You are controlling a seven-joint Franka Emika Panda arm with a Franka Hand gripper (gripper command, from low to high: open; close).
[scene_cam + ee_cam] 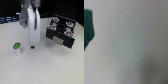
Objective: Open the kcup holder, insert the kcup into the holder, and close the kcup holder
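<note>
Kcup (17,48) upright, green top up, kcup holder (61,32) tray out, gripper (31,47) state unclear.

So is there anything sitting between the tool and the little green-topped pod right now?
No, nothing visible. In the exterior view the tool hangs over bare table, with the pod a short way toward that view's left. The black drawer box is on the other side.

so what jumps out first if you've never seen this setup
The white robot arm fills the middle of the exterior view, its gripper low over the pale table. On that view's left stands a small pod with a bright green top; on its right sits a black drawer box holding light-topped pods.
</note>
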